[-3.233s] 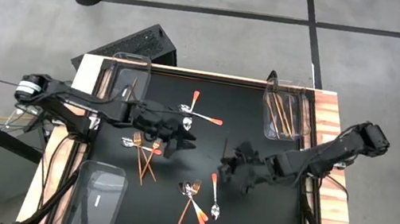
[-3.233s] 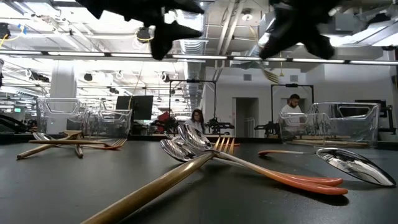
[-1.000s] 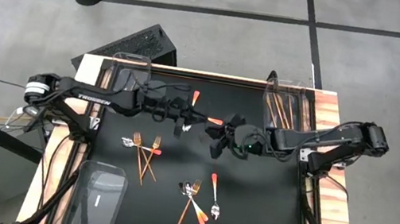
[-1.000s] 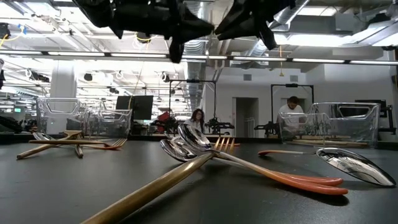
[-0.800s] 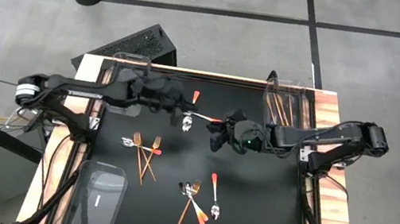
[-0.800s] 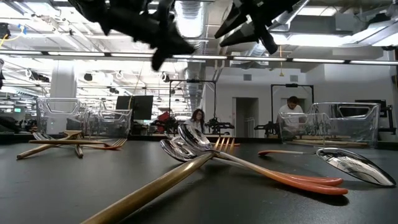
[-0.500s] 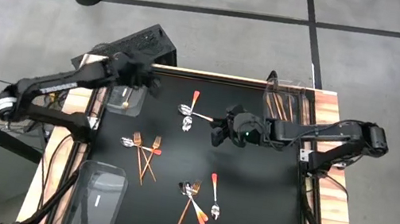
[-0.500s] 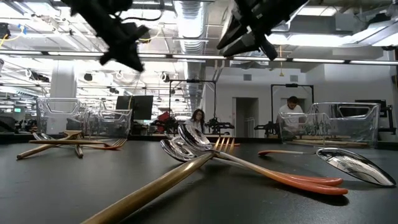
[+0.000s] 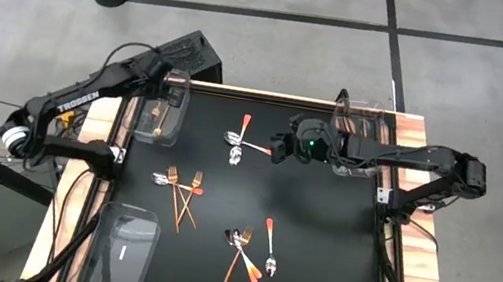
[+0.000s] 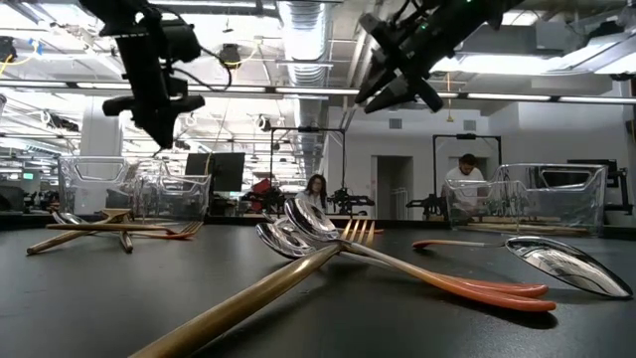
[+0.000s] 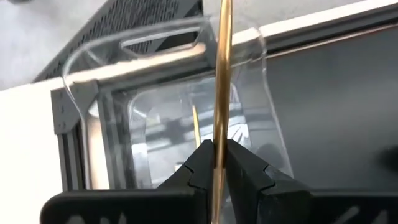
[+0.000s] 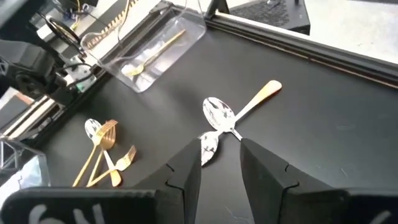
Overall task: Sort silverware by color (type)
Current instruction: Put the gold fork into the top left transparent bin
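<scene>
My left gripper hangs over the clear far-left bin and is shut on a slim gold utensil, seen edge-on. Another gold utensil lies in the bin. My right gripper is open, in the air just right of two crossed silver spoons with orange handles. These spoons lie flat on the black mat ahead of its fingers. In the low view both grippers are high up, my left gripper over the bin and my right gripper near the middle. My left gripper pinches the gold utensil's thin shaft between its two fingers. The shaft runs on past the fingertips, along the fingers, out over the bin. The utensil is lifted clear of the bin. Which end the fingers have is hidden behind them.
Several gold forks lie crossed at the mat's left. More spoons and a gold piece lie near the front. A far-right bin holds copper knives. A near-left bin stands at the front corner. The middle right of the mat is bare.
My left gripper has swung from the table's middle toward the far-left bin and tipped downward, carrying the gold utensil. My right gripper has moved a little toward the table's far edge, closer to the crossed spoons. The silverware on the mat has stayed still.
</scene>
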